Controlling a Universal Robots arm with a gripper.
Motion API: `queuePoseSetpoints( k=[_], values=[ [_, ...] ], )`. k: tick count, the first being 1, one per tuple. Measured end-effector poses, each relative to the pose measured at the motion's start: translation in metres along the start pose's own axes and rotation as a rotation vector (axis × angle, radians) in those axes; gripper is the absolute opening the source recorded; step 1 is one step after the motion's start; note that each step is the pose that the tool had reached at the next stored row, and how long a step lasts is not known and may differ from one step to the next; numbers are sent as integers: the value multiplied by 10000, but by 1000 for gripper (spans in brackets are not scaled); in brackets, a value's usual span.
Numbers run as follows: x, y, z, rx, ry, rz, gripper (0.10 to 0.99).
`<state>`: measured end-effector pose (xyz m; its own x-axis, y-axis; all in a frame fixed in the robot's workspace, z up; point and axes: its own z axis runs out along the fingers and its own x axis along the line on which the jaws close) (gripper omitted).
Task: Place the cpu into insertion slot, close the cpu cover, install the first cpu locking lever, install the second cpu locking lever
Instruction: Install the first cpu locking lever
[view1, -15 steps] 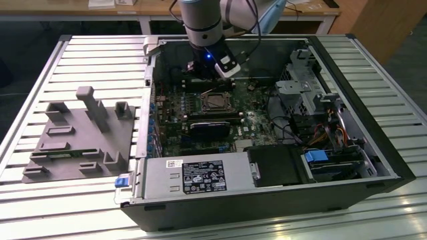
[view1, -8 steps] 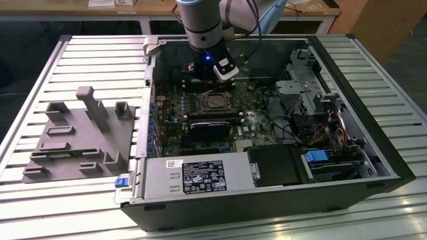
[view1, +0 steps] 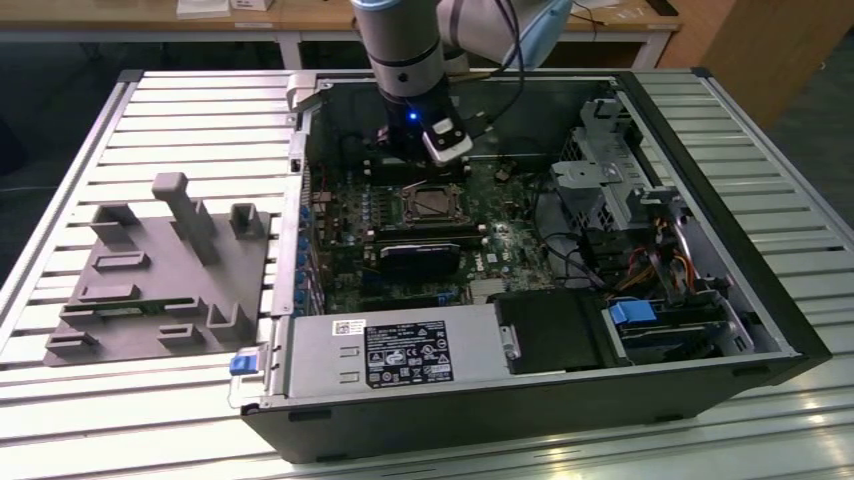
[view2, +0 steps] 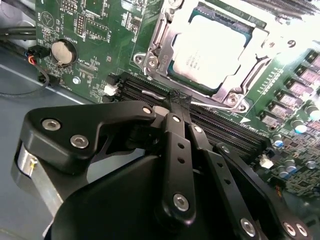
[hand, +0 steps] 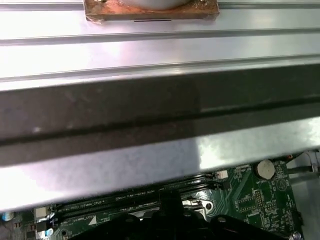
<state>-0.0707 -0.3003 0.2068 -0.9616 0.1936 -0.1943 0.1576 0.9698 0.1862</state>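
The cpu (view2: 212, 47), a dull silver square, lies flat in the insertion slot (view1: 430, 204) on the green board inside the open computer case. The cpu cover (view2: 165, 55), a silvery frame, lies down around it. A thin silvery locking lever (view2: 220, 106) runs along the socket's edge beside the memory slots. My gripper (view2: 180, 99) hangs just beside the socket with its black fingers pressed together, tips right at that lever. I cannot tell whether the tips pinch the rod or only touch it. In the exterior view the gripper (view1: 427, 163) stands just behind the socket.
Long black memory slots (view2: 225, 127) lie under the fingers, and a coin battery (view2: 63, 51) sits nearby. The case's metal wall (hand: 150, 110) is close behind the wrist. A drive cage (view1: 614, 180), cables, a power supply (view1: 387, 350) and a grey fixture (view1: 160, 270) surround the board.
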Motion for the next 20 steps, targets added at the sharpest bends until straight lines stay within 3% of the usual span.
queuePoseSetpoints(
  k=[5,20],
  values=[
    [9,34,14,42,-44,219,102],
    [26,33,88,232,-218,1126,102]
  ],
)
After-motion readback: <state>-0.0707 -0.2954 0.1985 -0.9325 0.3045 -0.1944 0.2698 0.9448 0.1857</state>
